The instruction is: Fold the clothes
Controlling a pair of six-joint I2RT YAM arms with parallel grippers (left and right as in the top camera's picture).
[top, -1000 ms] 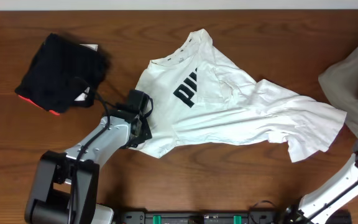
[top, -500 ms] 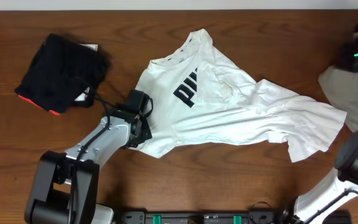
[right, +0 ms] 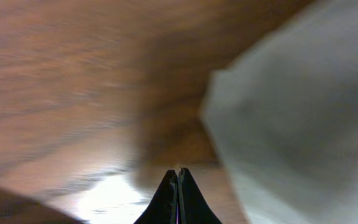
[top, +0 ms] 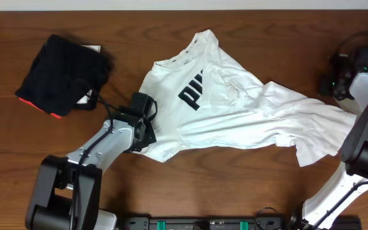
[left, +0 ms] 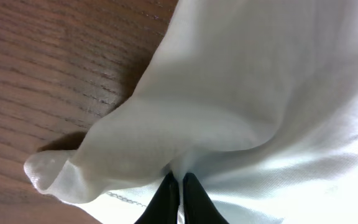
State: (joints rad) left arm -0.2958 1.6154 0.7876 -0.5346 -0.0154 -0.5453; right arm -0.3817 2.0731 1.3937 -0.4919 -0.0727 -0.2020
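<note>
The clothes (top: 235, 108), a white T-shirt with black chest lettering, lie crumpled across the middle of the table. My left gripper (top: 149, 126) sits at the shirt's lower left edge. In the left wrist view its black fingers (left: 179, 180) are shut on a fold of the white fabric (left: 241, 93), with a hemmed corner drooping toward the wood. My right gripper (top: 332, 82) hovers at the far right, just behind the shirt's right end. Its fingers (right: 178, 172) are shut with nothing between them, over bare wood.
A black folded garment (top: 62, 73) with a red-orange edge lies at the back left. A pale grey cloth (right: 303, 112) fills the right of the blurred right wrist view, close to the right gripper. Both arm bases stand at the front edge.
The right arm has moved inward from the right edge of the table, now covering the grey cloth there. The left arm and the shirt have not moved.
</note>
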